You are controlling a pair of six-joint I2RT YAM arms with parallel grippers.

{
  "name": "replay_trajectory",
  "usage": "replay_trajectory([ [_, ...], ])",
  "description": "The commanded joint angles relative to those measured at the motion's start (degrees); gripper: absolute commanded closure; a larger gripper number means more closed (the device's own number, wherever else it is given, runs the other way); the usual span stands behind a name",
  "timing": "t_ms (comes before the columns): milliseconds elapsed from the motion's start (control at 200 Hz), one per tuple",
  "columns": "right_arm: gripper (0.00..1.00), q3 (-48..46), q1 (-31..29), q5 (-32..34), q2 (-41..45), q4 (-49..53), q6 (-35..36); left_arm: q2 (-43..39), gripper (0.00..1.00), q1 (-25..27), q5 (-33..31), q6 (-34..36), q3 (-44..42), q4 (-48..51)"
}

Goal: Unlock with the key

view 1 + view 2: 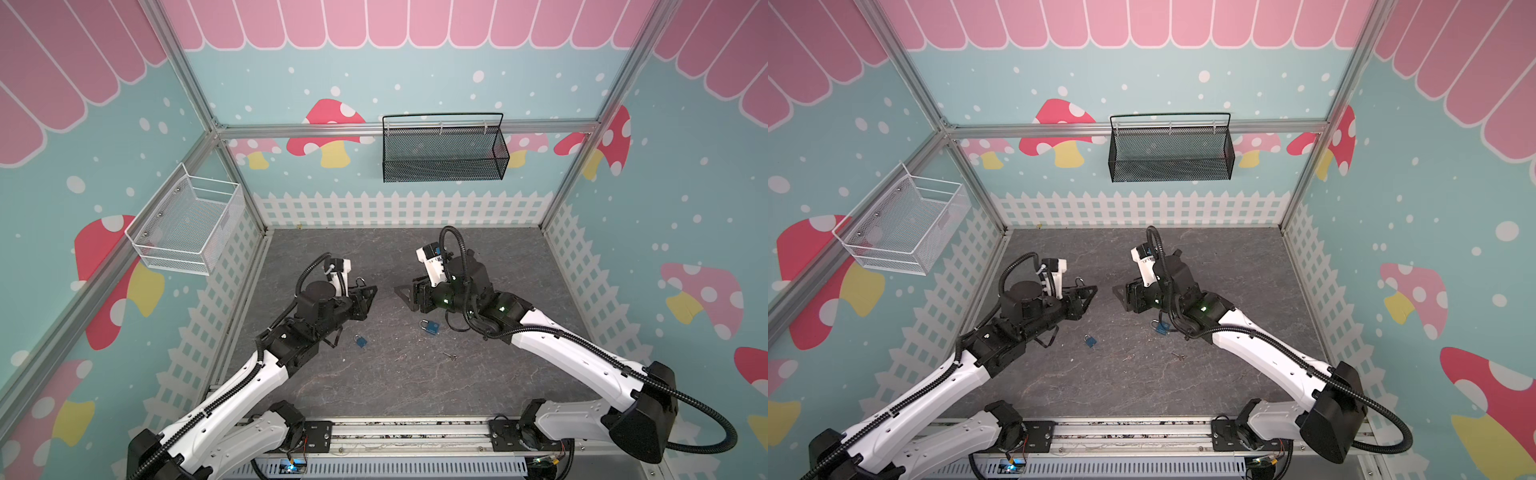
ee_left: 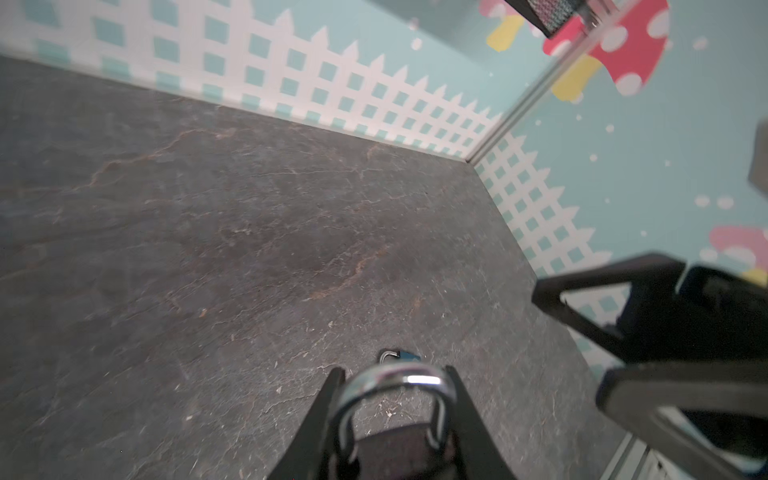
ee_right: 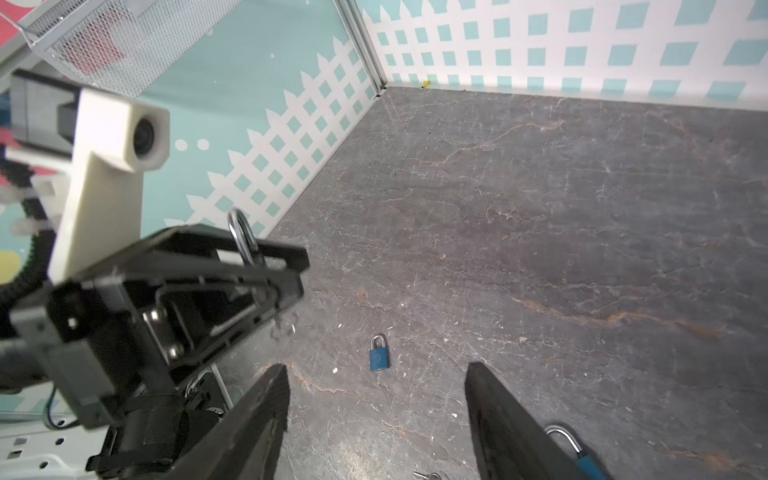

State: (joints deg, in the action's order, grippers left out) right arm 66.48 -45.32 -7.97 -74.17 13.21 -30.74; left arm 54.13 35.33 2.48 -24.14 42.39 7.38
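Jaws of the left gripper (image 2: 395,374) clamp a padlock (image 2: 401,380), its silver shackle showing between them. The right gripper (image 3: 376,368) faces it with jaws spread and nothing held. On the grey table (image 1: 523,257) lie a blue lock (image 1: 361,342), a second blue lock (image 1: 431,327) and a key (image 1: 449,355).

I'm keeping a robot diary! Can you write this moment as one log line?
left gripper: shut on padlock | right gripper: open, empty | table: two blue padlocks, key
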Motion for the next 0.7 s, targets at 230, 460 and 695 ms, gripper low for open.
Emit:
replay_trajectory([
  [230, 0.26, 14.76, -2.02, 0.03, -5.66, 17.91, 8.61, -0.89, 1.0, 3.16, 4.78, 20.66, -9.85, -26.62],
  [460, 0.25, 21.69, -4.6, 3.42, -10.33, 20.67, 10.43, -0.37, 1.0, 3.6, 4.68, 22.07, -8.55, -24.01],
  [695, 0.24, 27.47, -5.17, 8.74, -14.74, 24.97, 11.82, -0.21, 1.0, 3.69, 3.87, 22.82, -8.17, -22.53],
])
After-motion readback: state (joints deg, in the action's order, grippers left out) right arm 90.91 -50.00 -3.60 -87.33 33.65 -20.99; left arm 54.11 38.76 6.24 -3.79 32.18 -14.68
